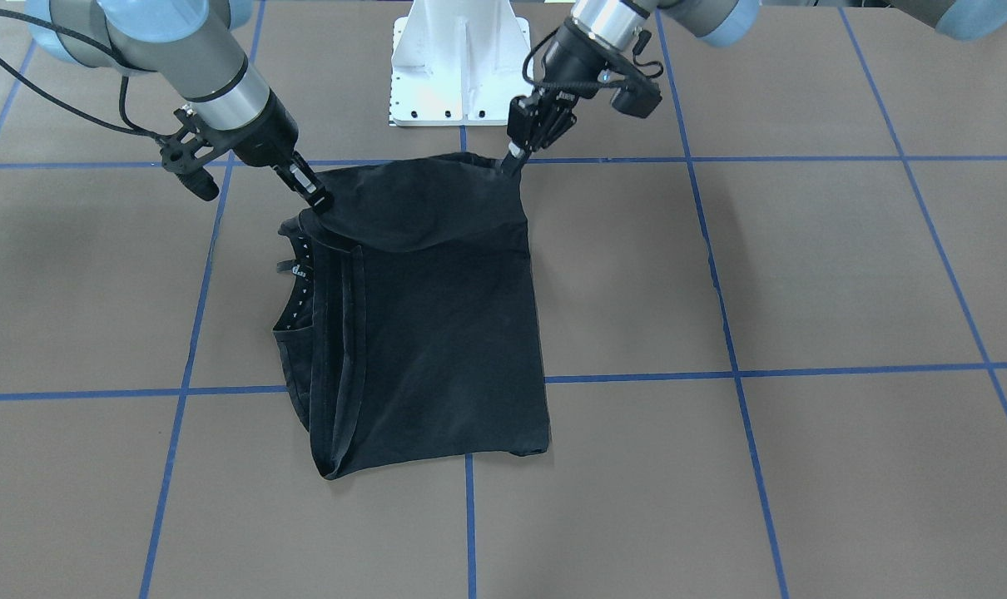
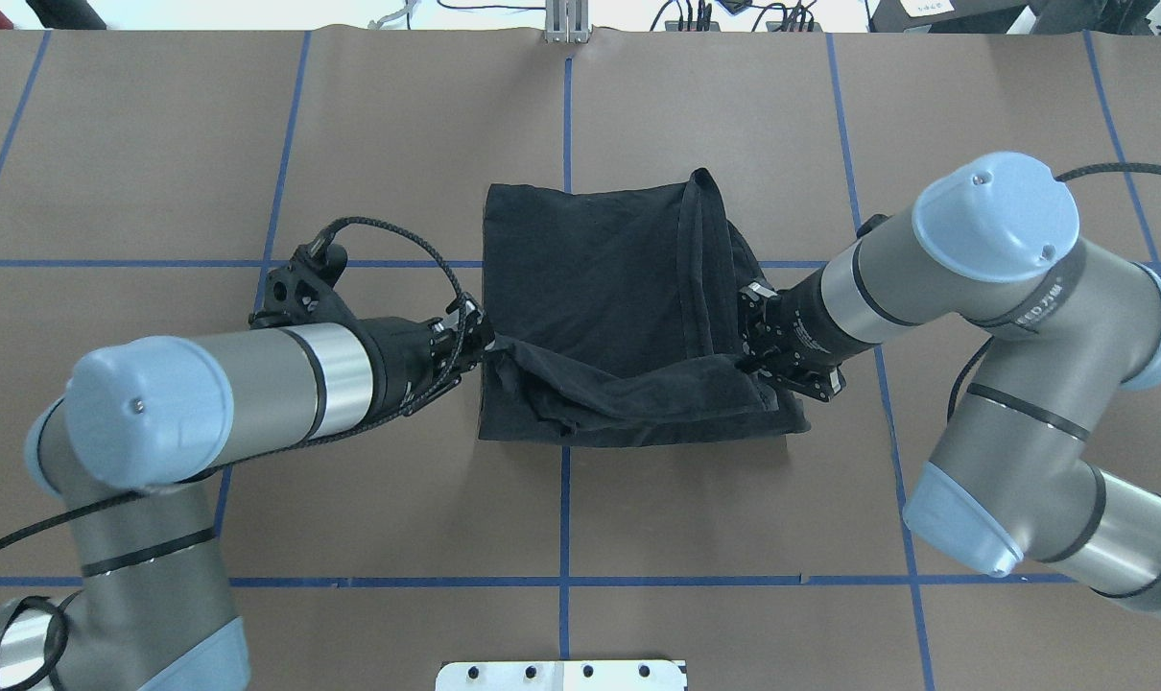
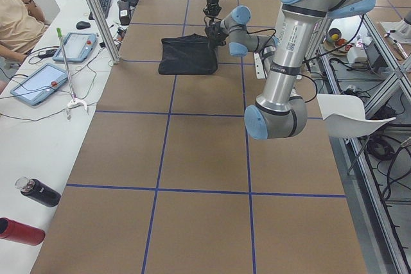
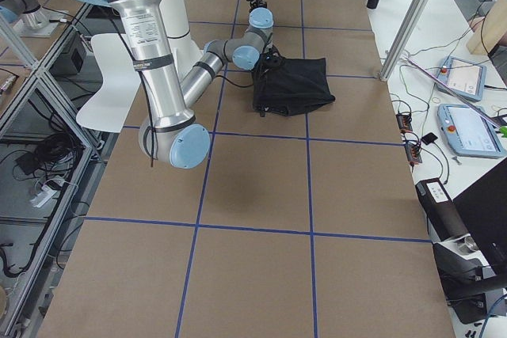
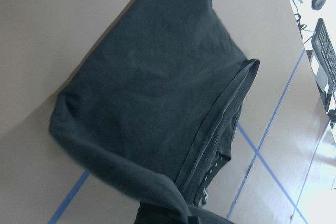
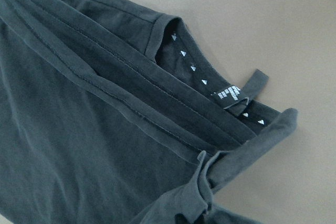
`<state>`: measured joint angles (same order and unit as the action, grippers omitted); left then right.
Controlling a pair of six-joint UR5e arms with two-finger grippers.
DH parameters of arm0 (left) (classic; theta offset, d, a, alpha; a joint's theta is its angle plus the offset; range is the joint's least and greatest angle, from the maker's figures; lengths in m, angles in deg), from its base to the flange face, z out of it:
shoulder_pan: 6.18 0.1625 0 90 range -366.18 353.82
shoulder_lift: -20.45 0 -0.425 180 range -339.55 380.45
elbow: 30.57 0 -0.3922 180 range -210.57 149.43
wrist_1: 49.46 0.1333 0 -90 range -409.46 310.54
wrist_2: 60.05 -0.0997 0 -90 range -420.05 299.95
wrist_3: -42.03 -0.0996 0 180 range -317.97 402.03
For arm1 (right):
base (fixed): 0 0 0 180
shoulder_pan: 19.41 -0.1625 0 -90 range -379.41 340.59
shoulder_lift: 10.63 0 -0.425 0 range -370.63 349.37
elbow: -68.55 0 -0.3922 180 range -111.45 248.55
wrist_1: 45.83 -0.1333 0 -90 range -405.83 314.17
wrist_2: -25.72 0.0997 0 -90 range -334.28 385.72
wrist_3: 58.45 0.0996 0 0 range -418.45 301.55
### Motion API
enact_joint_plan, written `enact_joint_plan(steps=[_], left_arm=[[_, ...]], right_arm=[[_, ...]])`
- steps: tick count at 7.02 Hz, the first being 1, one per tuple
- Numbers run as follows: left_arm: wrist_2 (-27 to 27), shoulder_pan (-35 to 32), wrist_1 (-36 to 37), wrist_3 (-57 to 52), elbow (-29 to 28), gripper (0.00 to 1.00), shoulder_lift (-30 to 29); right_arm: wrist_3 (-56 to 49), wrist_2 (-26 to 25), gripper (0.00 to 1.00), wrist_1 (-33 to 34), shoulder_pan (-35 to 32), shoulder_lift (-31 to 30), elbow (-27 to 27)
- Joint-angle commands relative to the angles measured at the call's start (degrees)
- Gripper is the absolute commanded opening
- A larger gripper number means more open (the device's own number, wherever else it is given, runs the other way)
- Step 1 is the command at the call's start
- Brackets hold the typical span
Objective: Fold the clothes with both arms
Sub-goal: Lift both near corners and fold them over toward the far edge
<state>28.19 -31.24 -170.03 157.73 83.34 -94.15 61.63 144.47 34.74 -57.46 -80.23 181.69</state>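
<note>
The folded black T-shirt (image 1: 437, 333) lay mid-counter (image 1: 803, 274), its robot-side corners pinched by the left pincer (image 1: 512, 162) and right pincer (image 1: 320, 200), the white neck-label print (image 6: 227, 93) too small to read.

Fingertips of left hand (image 1: 512, 163) and right hand (image 1: 319, 200), black on black, indistinct amid lifted folds of the T-shirt (image 1: 445, 333).

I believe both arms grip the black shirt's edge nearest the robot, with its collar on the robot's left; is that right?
No: the collar of the shirt lies on the robot's right, by the right arm's fingers, as the front-facing view shows. The rest is right.
</note>
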Motion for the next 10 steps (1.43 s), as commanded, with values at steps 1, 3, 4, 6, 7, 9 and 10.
enact_joint_plan(steps=[1,3,4,6,7,9,10], left_arm=[[0.2,-3.5,-0.4,-3.6,-7.1,0.00,-3.0],[0.2,-5.3,-5.2,-4.5,-13.5,0.00,-4.7],[0.2,-6.7,-5.8,-5.2,-15.8,0.00,-6.3],[0.3,-8.4,-6.4,-5.3,-17.7,0.00,-7.1],[0.2,-8.9,-6.9,-5.3,-20.5,0.00,-8.9],[0.2,-10.2,-13.3,-5.3,-27.7,0.00,-10.5],[0.1,-10.7,-14.4,-8.6,-29.9,0.00,-11.2]], right_arm=[[-1.3,0.3,0.00,-0.3,-2.6,5.3,-8.0],[-5.1,0.4,0.00,-0.2,-5.5,9.5,-14.3],[-6.3,2.6,0.00,-0.1,-7.7,12.1,-17.6],[-8.7,3.4,0.00,-0.2,-8.9,17.4,-25.0],[-10.0,3.3,0.00,-0.3,-9.4,19.8,-28.7],[-13.6,3.3,0.00,-0.5,-10.3,22.5,-33.9],[-13.8,3.2,0.00,-2.4,-10.3,23.6,-36.5]])
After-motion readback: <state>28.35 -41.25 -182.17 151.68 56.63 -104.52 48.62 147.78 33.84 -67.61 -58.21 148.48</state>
